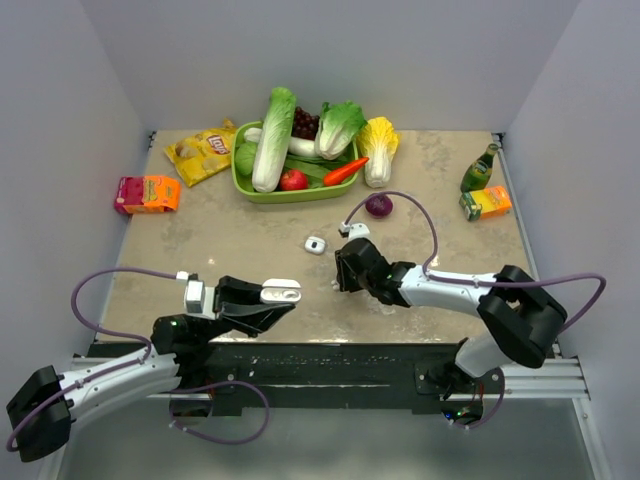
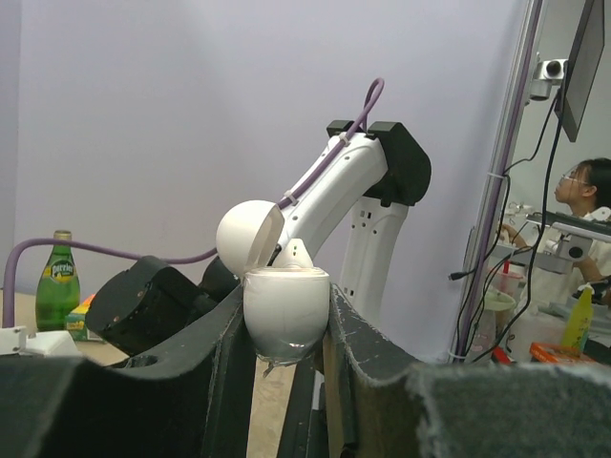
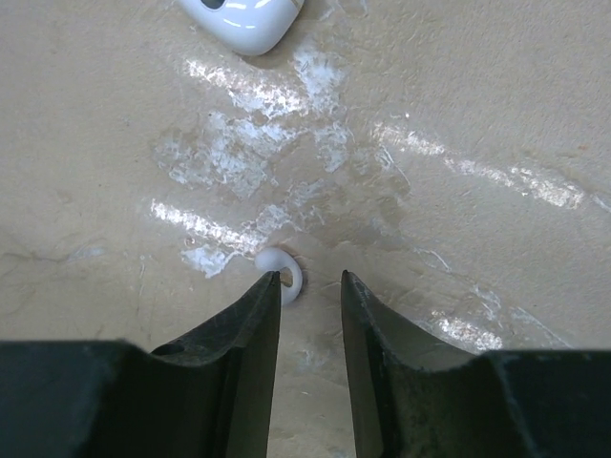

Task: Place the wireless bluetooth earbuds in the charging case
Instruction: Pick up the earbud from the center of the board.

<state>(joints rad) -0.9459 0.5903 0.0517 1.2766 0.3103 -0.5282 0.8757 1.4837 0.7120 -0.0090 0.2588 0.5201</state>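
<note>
At the near left table (image 1: 230, 240) edge, clamped the charging case (image 1: 285, 293), lid up, in the left gripper (image 1: 273, 298). In the middle, held the right gripper (image 3: 307, 279) low, jaws a little apart and empty, one earbud (image 3: 275, 264) just beyond a jaw tip.

Glossy white charging case (image 2: 286, 310); white earbud (image 3: 284, 274); mottled beige table (image 3: 458, 95); black left hand (image 2: 286, 298), right hand (image 3: 310, 282).

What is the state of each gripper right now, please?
Left gripper: closed on the case, whose lid is open.
Right gripper: open, holding nothing.
</note>
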